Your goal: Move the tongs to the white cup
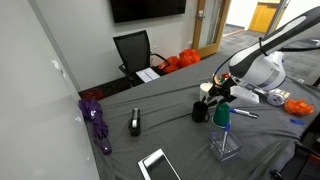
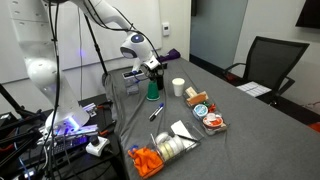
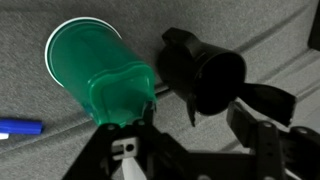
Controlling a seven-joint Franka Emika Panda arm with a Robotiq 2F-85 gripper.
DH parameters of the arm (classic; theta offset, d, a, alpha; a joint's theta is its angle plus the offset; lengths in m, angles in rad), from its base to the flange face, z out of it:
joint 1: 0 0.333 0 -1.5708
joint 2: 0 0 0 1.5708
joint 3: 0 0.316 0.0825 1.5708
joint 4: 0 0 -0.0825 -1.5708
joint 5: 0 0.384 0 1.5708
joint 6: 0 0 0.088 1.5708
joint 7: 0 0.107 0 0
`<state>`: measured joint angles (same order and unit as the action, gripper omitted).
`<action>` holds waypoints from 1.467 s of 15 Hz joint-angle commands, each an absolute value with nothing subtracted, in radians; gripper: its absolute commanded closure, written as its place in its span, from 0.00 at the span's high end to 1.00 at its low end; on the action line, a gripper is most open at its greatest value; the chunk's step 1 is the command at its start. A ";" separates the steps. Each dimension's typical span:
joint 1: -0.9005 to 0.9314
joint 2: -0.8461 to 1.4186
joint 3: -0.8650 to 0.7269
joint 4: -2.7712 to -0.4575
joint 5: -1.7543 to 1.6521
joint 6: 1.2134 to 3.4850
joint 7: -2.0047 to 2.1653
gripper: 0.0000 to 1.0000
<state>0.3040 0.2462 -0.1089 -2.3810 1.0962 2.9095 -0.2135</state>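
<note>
**A:** Entry one: short, thin, light tan wooden tongs (image 3: 124,148). Location?

**B:** Not firmly identified. One candidate: a pale sliver by the 8 o'clock finger in the wrist view, too small to confirm. Something tan made out in a tray on the grey table (image 2: 250,125) in one exterior view.

**A:** Entry two: black Robotiq gripper (image 3: 185,140). Finger state?

**B:** Fingers (image 3: 262,140) set apart at the bottom of the wrist view. Clamped on the tongs or open: open. Hovering above two cups, with a green plastic cup (image 3: 95,70) at 10 o'clock and a black cylindrical cup (image 3: 215,75) at 1 o'clock. Blue pen (image 3: 15,128) at 9 o'clock.

**A:** Entry three: small plain white cylindrical cup (image 2: 178,87)?

**B:** Upright, at 3 o'clock of the green cup in an exterior view, near it but apart. Absent from the wrist view.

**A:** Step in hand?

**B:** Judged as about to close for a grasp, the hand still empty. Picking up comes first.

**A:** Next move?

**B:** Probably a closing of the fingers, by the black cup. Then, once the tongs are held, a move to the white cup and an opening of the fingers. Care needed not to knock the neighbouring cups.
</note>
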 commanded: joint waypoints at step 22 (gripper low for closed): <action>0.297 0.121 -0.103 -2.469 1.125 2.892 -0.348 0.01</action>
